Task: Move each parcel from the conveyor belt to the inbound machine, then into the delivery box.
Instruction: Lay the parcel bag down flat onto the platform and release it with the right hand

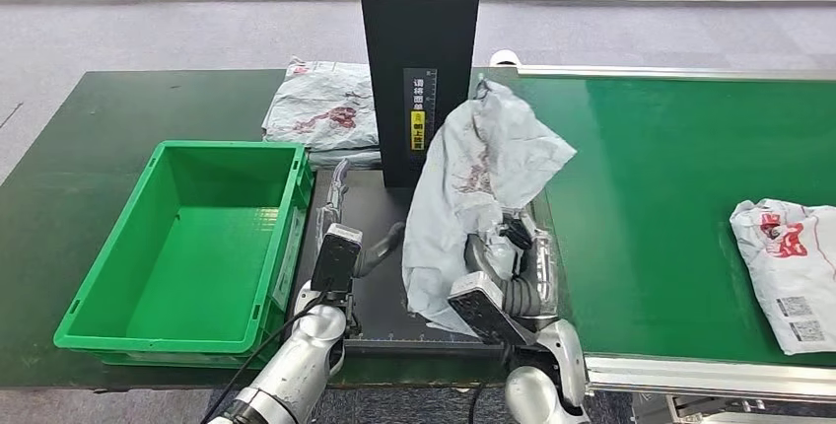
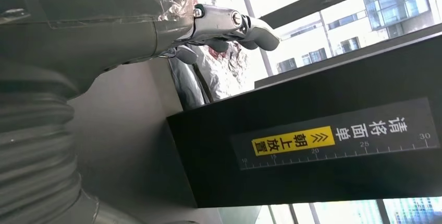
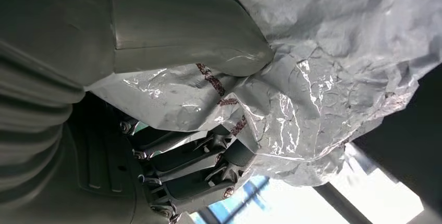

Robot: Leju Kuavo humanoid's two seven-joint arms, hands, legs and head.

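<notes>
My right hand (image 1: 511,264) grips a crumpled grey plastic parcel (image 1: 481,173) and holds it upright over the black base plate (image 1: 380,247) of the inbound machine, beside its black column (image 1: 419,49). In the right wrist view the thumb (image 3: 182,36) presses into the parcel (image 3: 333,73), with the dark fingers (image 3: 198,166) under it. My left hand (image 1: 338,209) hovers over the plate's left edge with fingers apart, holding nothing; the left wrist view shows its fingers (image 2: 224,26) near the column's yellow label (image 2: 292,140). A second parcel (image 1: 789,271) lies on the green conveyor belt (image 1: 670,168).
A green delivery box (image 1: 94,330) stands to the left of the machine, with nothing inside it. Another grey parcel (image 1: 323,104) lies on the dark table behind the box, left of the column. The conveyor's metal edge (image 1: 690,375) runs along the front right.
</notes>
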